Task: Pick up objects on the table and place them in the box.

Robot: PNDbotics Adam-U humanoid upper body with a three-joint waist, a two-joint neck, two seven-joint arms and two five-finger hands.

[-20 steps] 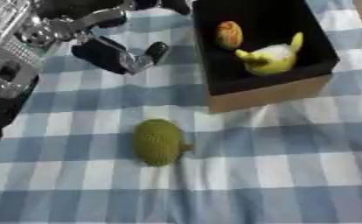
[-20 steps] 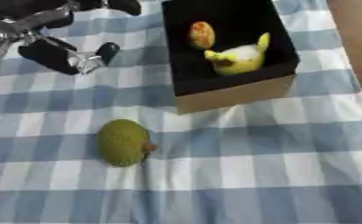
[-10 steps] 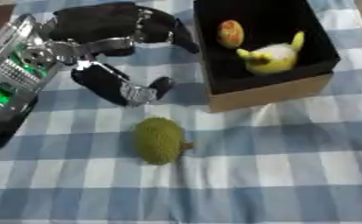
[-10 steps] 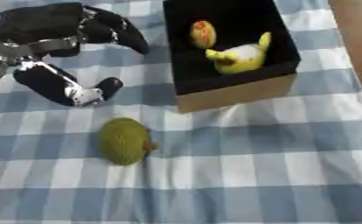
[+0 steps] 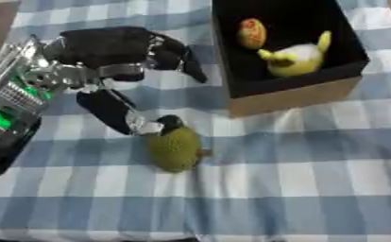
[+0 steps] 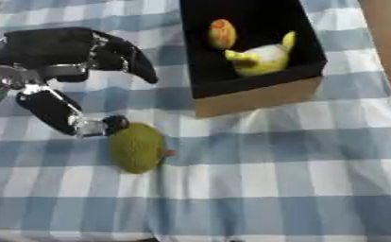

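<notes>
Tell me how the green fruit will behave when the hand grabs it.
The green fruit is oval and lies on its side, so a nudge from the left hand would probably roll it. Its skin looks bumpy, likely giving some grip. A short stub at one end might stop it rolling far.

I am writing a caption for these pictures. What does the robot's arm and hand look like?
Only the left hand shows. It is mostly black, with a bulky black back and black fingers and thumb. Silver metal parts sit at the wrist and near the thumb tip. The forearm is silver with a green light.
</notes>
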